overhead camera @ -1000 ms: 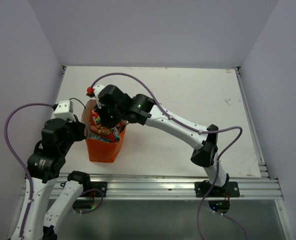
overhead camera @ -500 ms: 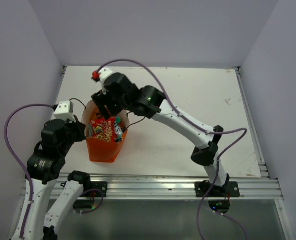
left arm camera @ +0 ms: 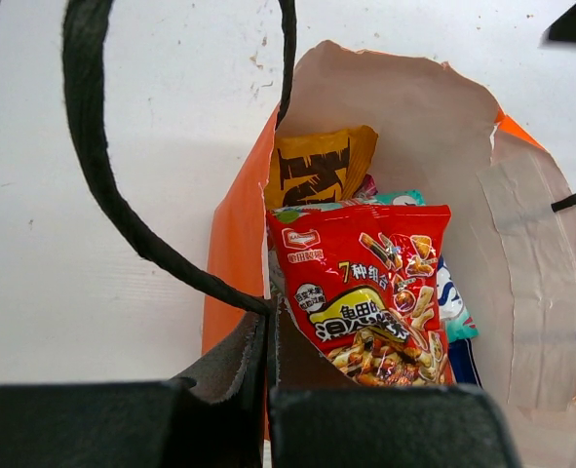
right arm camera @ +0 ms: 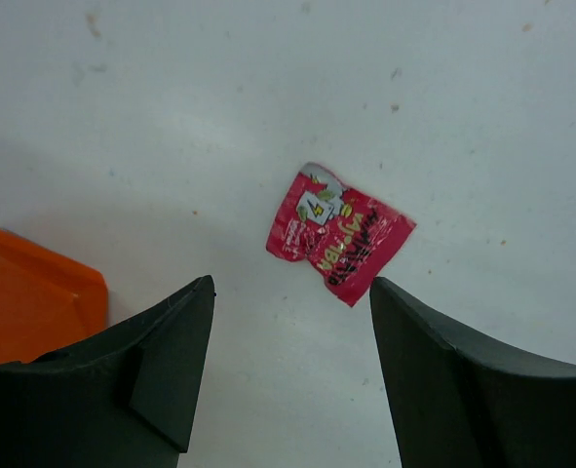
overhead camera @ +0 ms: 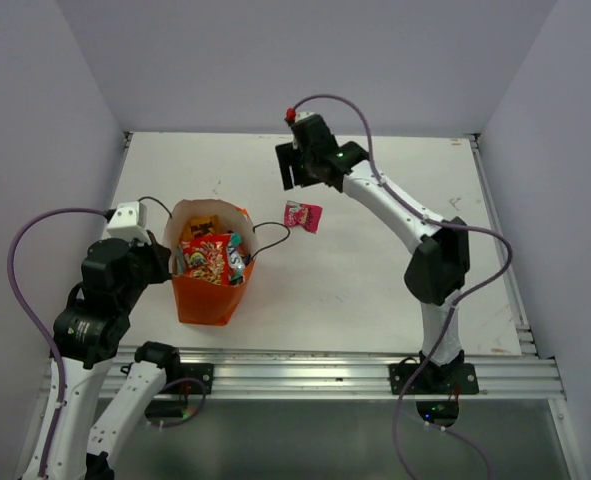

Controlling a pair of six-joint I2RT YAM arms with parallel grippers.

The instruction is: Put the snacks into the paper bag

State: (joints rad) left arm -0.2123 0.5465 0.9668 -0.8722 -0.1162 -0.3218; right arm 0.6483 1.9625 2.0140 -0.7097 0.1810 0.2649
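Observation:
The orange paper bag stands upright at the table's left front. Its open mouth shows several snacks: a red packet on top, an orange-yellow one behind it, and a teal-blue one at the right. My left gripper is shut on the bag's near rim, beside the cord handle. A small pink packet lies flat on the table right of the bag. My right gripper hangs open and empty above the table, with the pink packet just beyond its fingertips.
The bag's right cord loop droops toward the pink packet. A corner of the orange bag shows at the left of the right wrist view. White walls close the table's left, back and right; a metal rail runs along the front.
My right gripper has opened, come down a little and swung back and right over the pink packet. The red packet now lies in the bag. The left gripper has not moved.

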